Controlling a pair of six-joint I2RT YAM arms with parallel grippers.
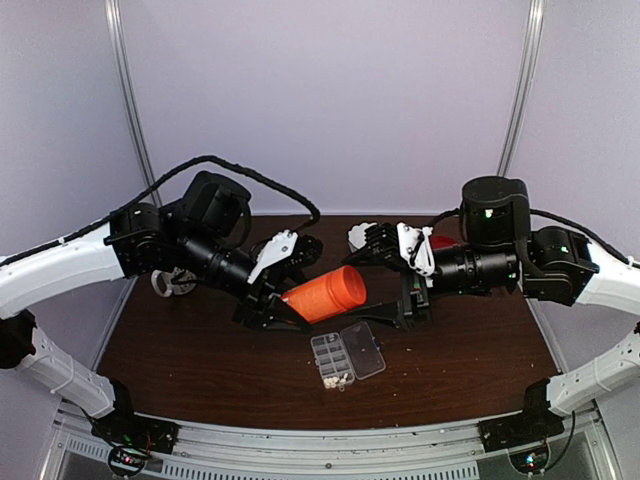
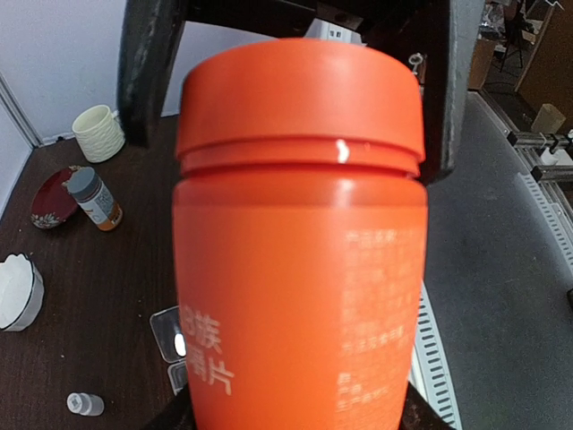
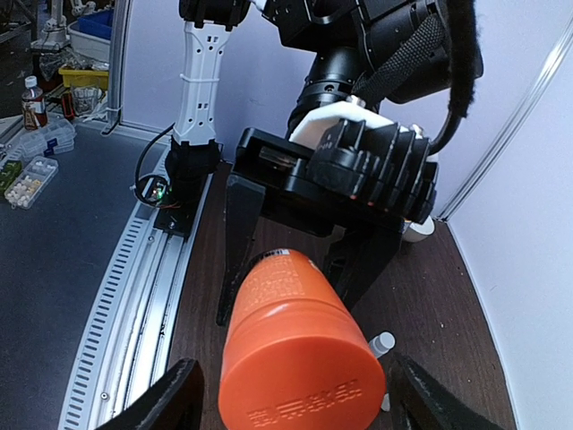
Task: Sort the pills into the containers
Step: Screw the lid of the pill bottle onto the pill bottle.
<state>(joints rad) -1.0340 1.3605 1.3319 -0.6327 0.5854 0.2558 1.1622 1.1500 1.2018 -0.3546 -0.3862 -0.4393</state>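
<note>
An orange bottle lies on its side in the air over the dark worktop, its cap facing the camera. The left end effector clamps its body from behind, one black finger on each side. The right end effector stands spread, its fingers flanking the cap with a gap on both sides. A white vial shows just right of the bottle. A metal rail runs along the worktop's edge.

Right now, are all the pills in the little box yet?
Not yet. Done: the organiser box lies open, with a few pale pills at its near end. In hand: the left gripper holds the orange bottle sideways, cap on, with the right gripper open around the cap. Left: uncapping and sorting.
</note>
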